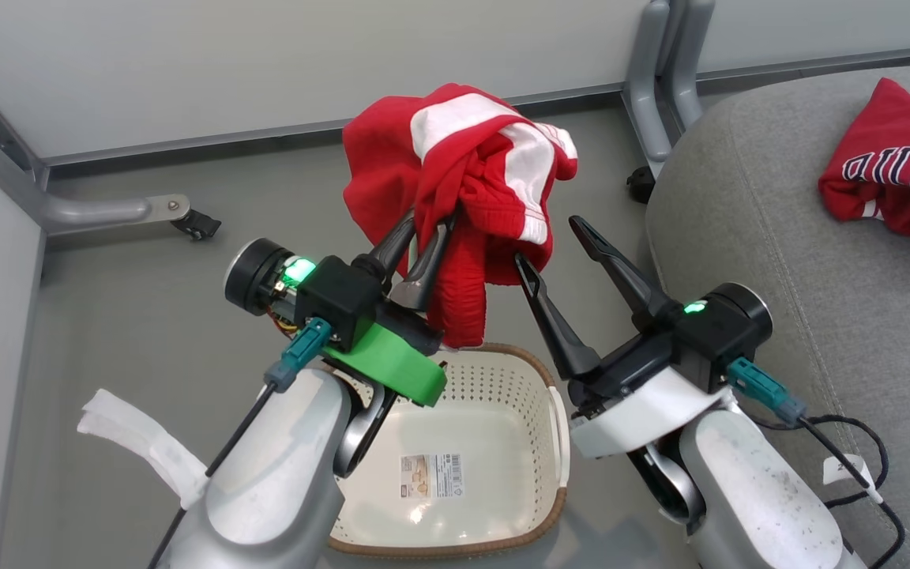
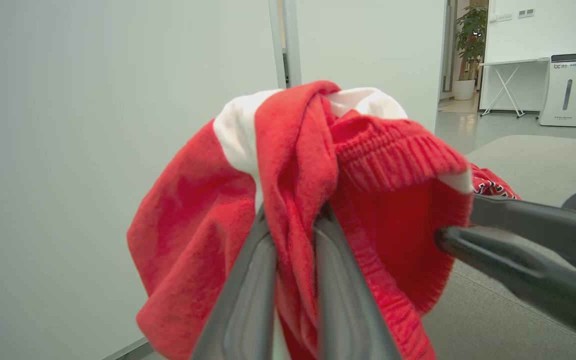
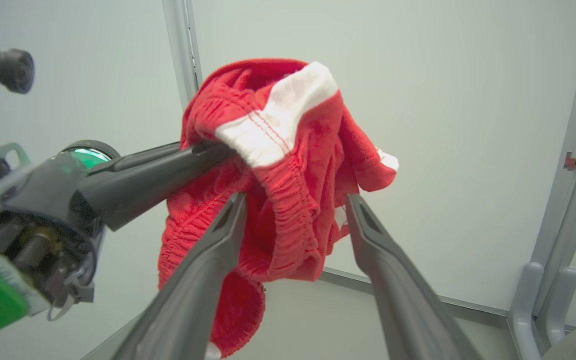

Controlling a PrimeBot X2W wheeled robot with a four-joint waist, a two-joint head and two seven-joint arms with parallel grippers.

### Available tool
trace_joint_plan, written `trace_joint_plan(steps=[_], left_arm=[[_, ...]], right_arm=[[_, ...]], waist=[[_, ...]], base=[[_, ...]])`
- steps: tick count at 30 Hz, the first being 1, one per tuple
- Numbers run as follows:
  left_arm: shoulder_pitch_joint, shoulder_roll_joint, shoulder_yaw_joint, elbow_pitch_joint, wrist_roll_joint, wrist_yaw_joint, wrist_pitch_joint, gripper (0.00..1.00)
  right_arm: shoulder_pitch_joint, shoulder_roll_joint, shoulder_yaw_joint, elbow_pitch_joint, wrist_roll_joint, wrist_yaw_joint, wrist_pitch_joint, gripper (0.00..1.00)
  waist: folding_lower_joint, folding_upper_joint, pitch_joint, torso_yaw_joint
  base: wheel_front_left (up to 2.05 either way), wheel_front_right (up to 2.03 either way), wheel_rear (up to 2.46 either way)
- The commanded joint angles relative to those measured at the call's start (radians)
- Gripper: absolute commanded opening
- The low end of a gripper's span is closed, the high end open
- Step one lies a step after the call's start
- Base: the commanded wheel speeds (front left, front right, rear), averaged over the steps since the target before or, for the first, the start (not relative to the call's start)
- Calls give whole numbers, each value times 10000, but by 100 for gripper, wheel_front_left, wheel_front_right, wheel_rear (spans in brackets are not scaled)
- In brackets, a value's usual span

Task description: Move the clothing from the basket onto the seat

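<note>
Shorts (image 1: 463,182) are pinched by narrowed left gripper (image 1: 429,223), frame centre; seat (image 1: 739,237) is found right, past wide-spread right gripper (image 1: 548,241).

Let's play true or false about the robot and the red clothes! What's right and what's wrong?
1. The left gripper is shut on the red shorts. True.
2. The right gripper is shut too. False: its jaws stand open by the shorts.
3. The shorts hang above the basket. True.
4. The red jersey lies in the basket. False: it lies on the grey seat.
5. A label is stuck on the basket's bottom. True.
</note>
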Motion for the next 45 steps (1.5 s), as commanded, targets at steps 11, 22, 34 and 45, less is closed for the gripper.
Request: trace_joint_plan(steps=[11, 22, 34, 45], left_arm=[[-100, -180, -639, -13, -183, -99, -5, 0], [-120, -201, -722, 81, -289, -110, -3, 0], [-196, -201, -831, 136, -352, -104, -3, 0], [-198, -200, -845, 55, -235, -13, -3, 100]], right_arm=[[-1142, -34, 177, 1597, 208, -7, 0, 23], [-983, -34, 215, 1634, 350, -7, 0, 0], [-1039, -34, 135, 1570, 424, -7, 0, 0], [-1100, -33, -66, 1548, 467, -7, 0, 0]], waist=[[1, 0, 278, 376], [1, 0, 350, 282], [1, 0, 357, 263], [1, 0, 406, 266]], base=[[0, 0, 0], [0, 0, 0], [0, 0, 0], [0, 0, 0]])
